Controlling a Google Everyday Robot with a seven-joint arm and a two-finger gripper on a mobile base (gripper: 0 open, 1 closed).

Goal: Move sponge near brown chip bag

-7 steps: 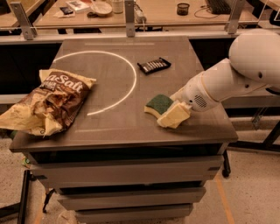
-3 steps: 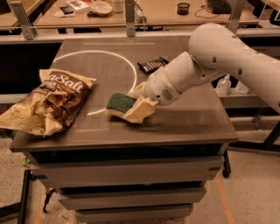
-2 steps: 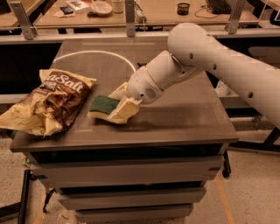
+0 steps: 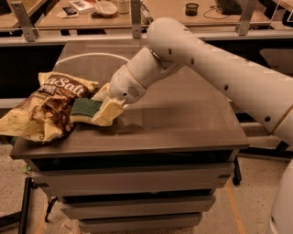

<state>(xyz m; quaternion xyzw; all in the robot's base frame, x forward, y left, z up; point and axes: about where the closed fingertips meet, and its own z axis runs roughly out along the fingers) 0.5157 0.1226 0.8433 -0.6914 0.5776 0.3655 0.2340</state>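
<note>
The sponge [image 4: 85,109], pale yellow with a dark green top, is held just above the table's front left part. It is right against the right edge of the brown chip bag [image 4: 43,106], a wrinkled dark brown bag with cream ends and white "Salt" lettering, lying at the table's left edge. My gripper [image 4: 104,104] reaches in from the right on the white arm [image 4: 201,59], and its cream fingers [image 4: 108,113] are shut on the sponge's right side.
The grey table [image 4: 183,114] has a white arc line [image 4: 87,57] at the back left. A desk [image 4: 183,13] with a bowl, cup and clutter stands behind. Drawers sit below the table top.
My gripper has carried the sponge leftward across the table, from the right side to right beside the chip bag. The black striped packet is now hidden behind my arm.
</note>
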